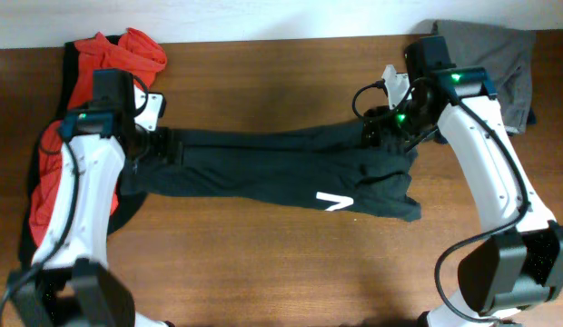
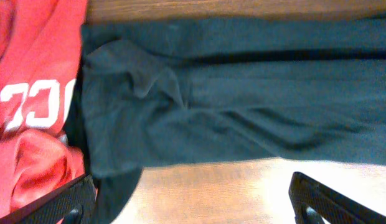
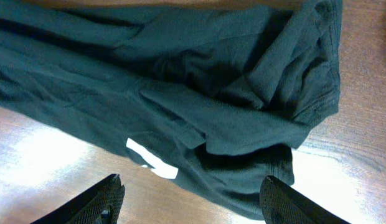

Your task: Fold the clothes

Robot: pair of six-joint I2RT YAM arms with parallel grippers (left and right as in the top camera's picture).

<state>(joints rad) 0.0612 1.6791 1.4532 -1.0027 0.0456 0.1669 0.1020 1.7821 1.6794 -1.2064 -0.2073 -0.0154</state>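
Note:
The dark charcoal T-shirt lies stretched in a long folded band across the table, a bit of white lettering showing near its right end. My left gripper hovers over its left end, open and empty; in the left wrist view the shirt lies above the spread fingers. My right gripper is over the bunched right end, open and empty, with the shirt and white letter below it. The red T-shirt with white letters is heaped at the far left.
A grey garment lies at the back right corner. A black cloth lies under the red shirt at the left. Bare wooden table runs along the front.

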